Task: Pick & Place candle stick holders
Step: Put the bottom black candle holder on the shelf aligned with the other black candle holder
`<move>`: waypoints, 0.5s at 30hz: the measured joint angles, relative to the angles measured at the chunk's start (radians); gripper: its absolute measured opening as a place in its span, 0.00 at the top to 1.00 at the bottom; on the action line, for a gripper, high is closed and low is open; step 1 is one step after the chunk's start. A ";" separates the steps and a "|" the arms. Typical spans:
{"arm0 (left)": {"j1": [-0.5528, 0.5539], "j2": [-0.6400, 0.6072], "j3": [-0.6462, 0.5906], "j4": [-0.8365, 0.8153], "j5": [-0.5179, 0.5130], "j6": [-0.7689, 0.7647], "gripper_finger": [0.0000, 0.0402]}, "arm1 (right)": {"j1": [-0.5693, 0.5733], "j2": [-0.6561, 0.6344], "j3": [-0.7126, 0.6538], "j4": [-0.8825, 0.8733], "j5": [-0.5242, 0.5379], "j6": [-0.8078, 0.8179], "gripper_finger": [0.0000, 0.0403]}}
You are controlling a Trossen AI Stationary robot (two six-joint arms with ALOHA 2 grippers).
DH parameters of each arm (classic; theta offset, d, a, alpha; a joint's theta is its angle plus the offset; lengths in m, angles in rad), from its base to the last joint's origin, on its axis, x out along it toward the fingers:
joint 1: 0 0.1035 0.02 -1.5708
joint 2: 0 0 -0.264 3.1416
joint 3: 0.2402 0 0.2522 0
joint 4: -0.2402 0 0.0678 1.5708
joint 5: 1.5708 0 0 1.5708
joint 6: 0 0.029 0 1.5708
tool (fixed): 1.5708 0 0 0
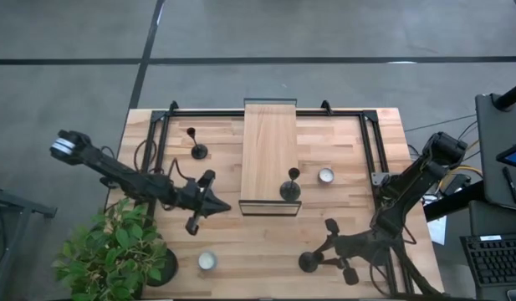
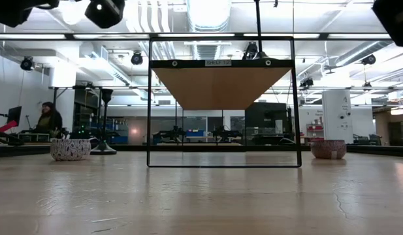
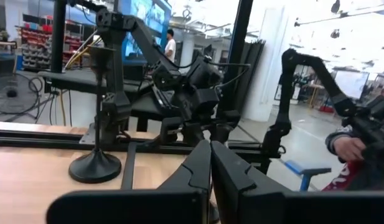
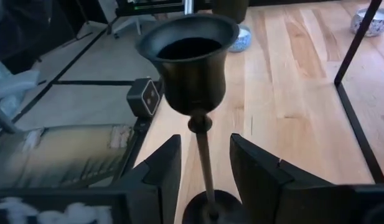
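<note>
Left pincer [image 1: 209, 203]: my left arm reaches in from nine o'clock; the fingers [image 3: 198, 168] are pressed together with nothing between them, over bare bench [image 1: 258, 251] left of centre.
Plant [image 1: 107, 251]: leafy, in a pot at the bench's seven o'clock corner.
Far-left holder [image 1: 196, 149]: one candle stick holder stands upright on the bench at about ten o'clock, just left of the raised wooden shelf [image 1: 270, 142], well apart from my left pincer.
Near bowl [image 1: 207, 261]: small, pale, at six to seven o'clock.
Shelf holder [image 1: 291, 189]: a second holder stands upright at the shelf's near right corner.
Far bowl [image 1: 326, 176]: small, just right of the shelf.
Right pincer [image 1: 318, 257]: my right arm comes in from three o'clock; the fingers [image 4: 162, 171] are spread on either side of the thin stem of the third holder [image 4: 193, 68], not touching it.
Third holder: upright, its base on the bench at about five o'clock.
</note>
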 joint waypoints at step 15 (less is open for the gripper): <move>-0.009 0.202 0.082 -0.001 -0.050 0.010 0.98 | -0.009 0.068 0.014 0.135 -0.002 -0.129 0.92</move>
